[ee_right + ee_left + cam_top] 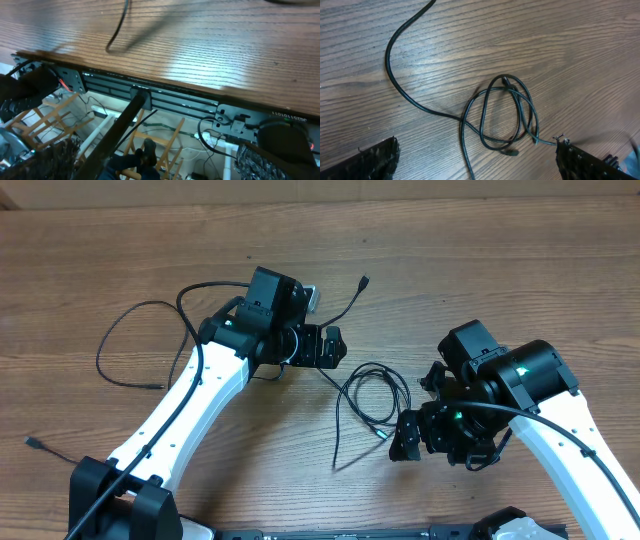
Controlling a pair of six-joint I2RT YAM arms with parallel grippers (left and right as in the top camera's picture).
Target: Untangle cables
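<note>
- Overhead: The cables (pixel 375 395) lie looped together mid-table (pixel 500 260), between both arms. The left gripper (pixel 332 348) sits at their 10 o'clock and the right gripper (pixel 420 430) at their 4 o'clock. Both have their jaws spread and hold nothing, probably flanking the tangle so either can take a strand. A loose cable (pixel 125 345) lies well apart toward 9 o'clock.
- Left wrist: The left gripper's wide-set fingers (pixel 375 160) frame the cables (pixel 505 112), which lie untouched at 12 o'clock. This aim likely serves to pick out a strand. One strand runs off toward 11 o'clock.
- Right wrist: The right gripper (pixel 157 155), jaws spread and empty, faces the table's near edge. A bend of cable shows, at 11 o'clock, so this gripper seems to need turning toward the tangle.
</note>
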